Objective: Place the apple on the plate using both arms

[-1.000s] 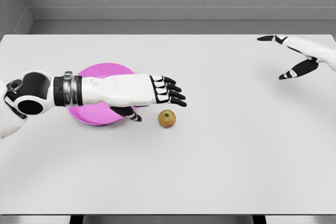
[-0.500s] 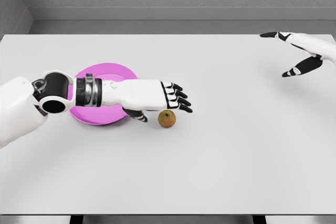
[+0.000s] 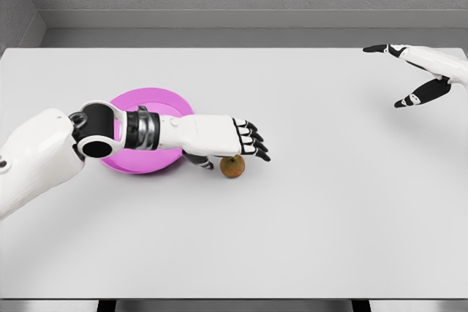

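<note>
On white table (image 3: 307, 217), grey walls behind

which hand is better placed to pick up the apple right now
Left. The left hand hovers right over the apple, fingers spread, beside the pink plate. The right hand is open at the table's far right corner, well away.

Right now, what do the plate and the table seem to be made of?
Plate: probably plastic, since its colour is a uniform magenta with a smooth, soft sheen. Table: a matte, light grey laminate or painted board, plain and without grain. As this is a render, both are guesses.
</note>
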